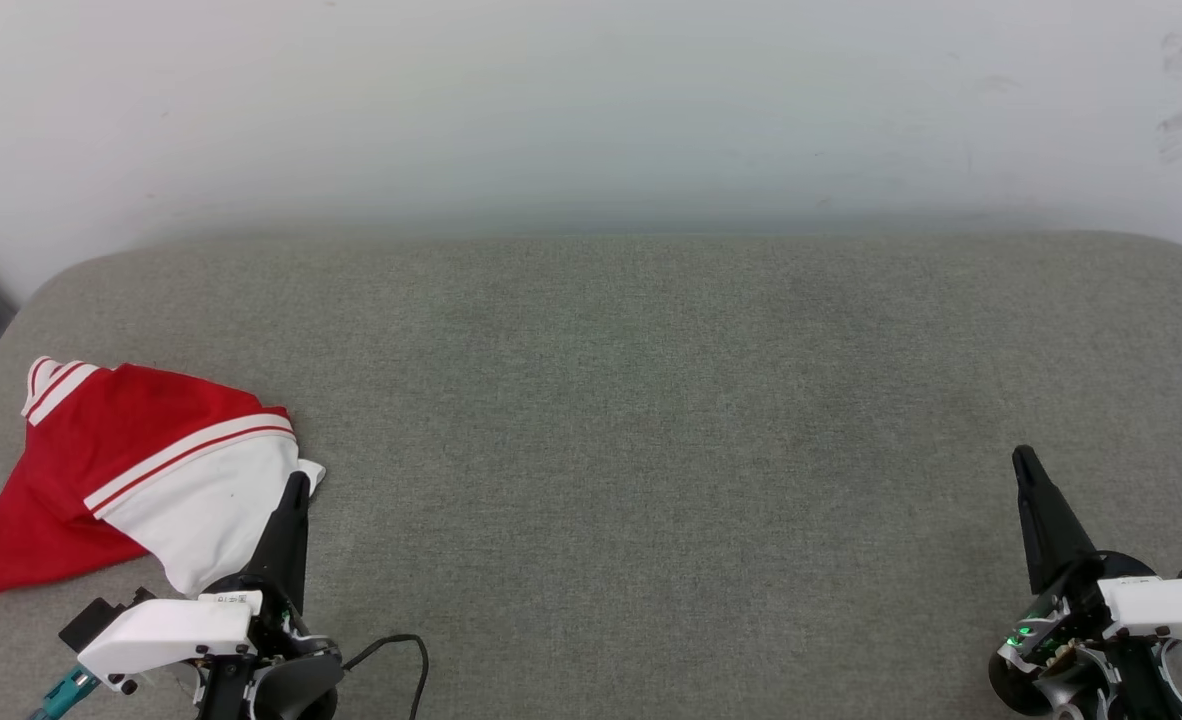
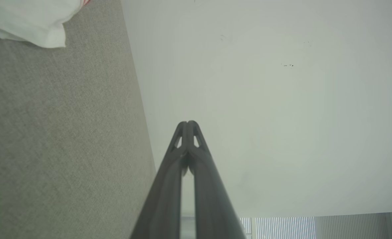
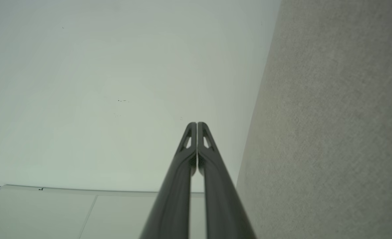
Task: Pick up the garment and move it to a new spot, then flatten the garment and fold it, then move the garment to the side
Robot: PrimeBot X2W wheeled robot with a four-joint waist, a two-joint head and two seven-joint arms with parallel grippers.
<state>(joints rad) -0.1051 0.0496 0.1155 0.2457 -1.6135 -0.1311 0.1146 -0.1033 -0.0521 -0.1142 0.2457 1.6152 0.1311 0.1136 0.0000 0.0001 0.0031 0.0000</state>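
Both closed on nothing: the left pincer (image 1: pixel 297 485) just beside the crumpled garment (image 1: pixel 101 460) on the grey surface (image 1: pixel 651 400), the right pincer (image 1: pixel 1024 458) well apart.

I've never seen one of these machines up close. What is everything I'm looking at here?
shirt: one, red with white panels, crumpled at the pad's left side
pad: one, grey fabric, under everything
wall: one, white, behind the pad
cable: one, black, looping by the left gripper
left gripper: one, dark fingers shut, lower left beside the shirt
right gripper: one, dark fingers shut, lower right, far from the shirt
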